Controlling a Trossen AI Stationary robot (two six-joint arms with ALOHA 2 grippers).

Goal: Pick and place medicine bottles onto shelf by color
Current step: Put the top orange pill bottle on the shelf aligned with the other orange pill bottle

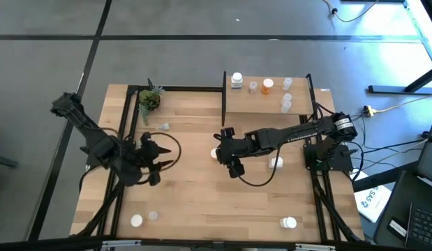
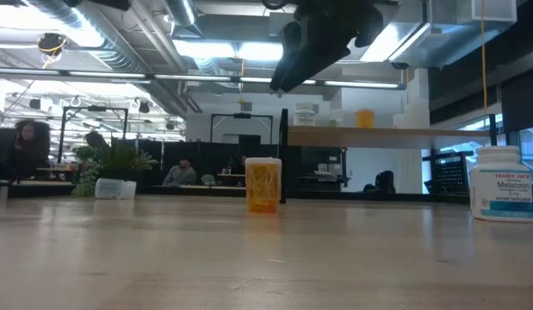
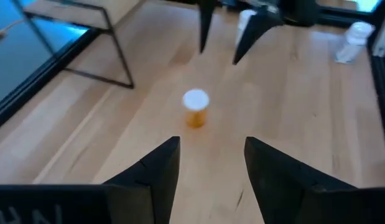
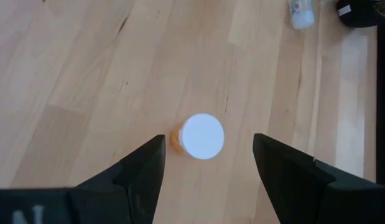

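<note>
An orange medicine bottle [image 4: 198, 137] with a white cap stands upright on its base mid-table [image 2: 263, 185]. My right gripper [image 4: 209, 140] hangs open well above it [image 2: 288, 65], a finger on either side in its wrist view, touching nothing. My left gripper [image 3: 211, 146] is open over the table's left part [image 1: 160, 164] and faces the same bottle [image 3: 195, 109] from a distance. The shelf [image 1: 299, 94] at the far right carries a white bottle [image 1: 236, 80], an orange one [image 1: 268, 86] and clear ones [image 1: 286, 104].
A white Melatonin bottle [image 2: 501, 183] stands right of the gripper [image 1: 276, 163]. A clear bottle [image 1: 164, 127] lies near a potted plant [image 1: 149, 101]. More bottles stand along the near edge [image 1: 136, 220], [image 1: 289, 222]. Black frame posts [image 1: 224, 97] border the shelf.
</note>
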